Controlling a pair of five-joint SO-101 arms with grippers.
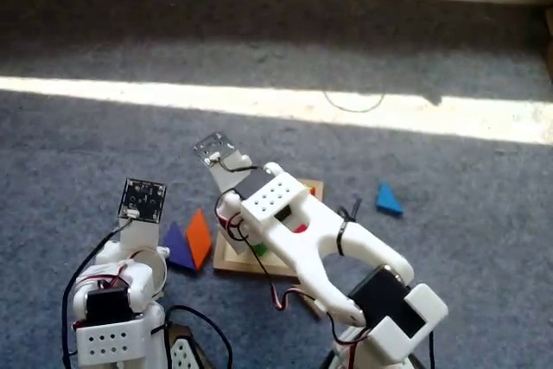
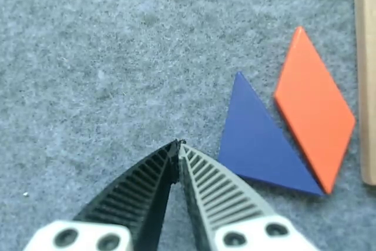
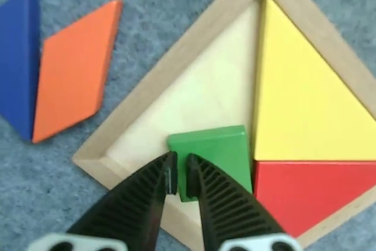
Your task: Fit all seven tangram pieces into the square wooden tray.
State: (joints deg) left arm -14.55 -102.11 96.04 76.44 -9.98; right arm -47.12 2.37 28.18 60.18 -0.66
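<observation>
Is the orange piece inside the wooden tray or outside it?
Outside. The orange piece lies on the carpet beside the blue triangle, apart from the tray rim.

Most of the wooden tray (image 1: 232, 264) beneath the right arm (image 1: 320, 244).

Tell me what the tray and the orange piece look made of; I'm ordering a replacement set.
The tray looks like pale bare wood: mitred corner joint, light grain. The orange piece is smooth, matt, evenly coloured, no grain showing; painted wood or plastic, I cannot tell.
</observation>
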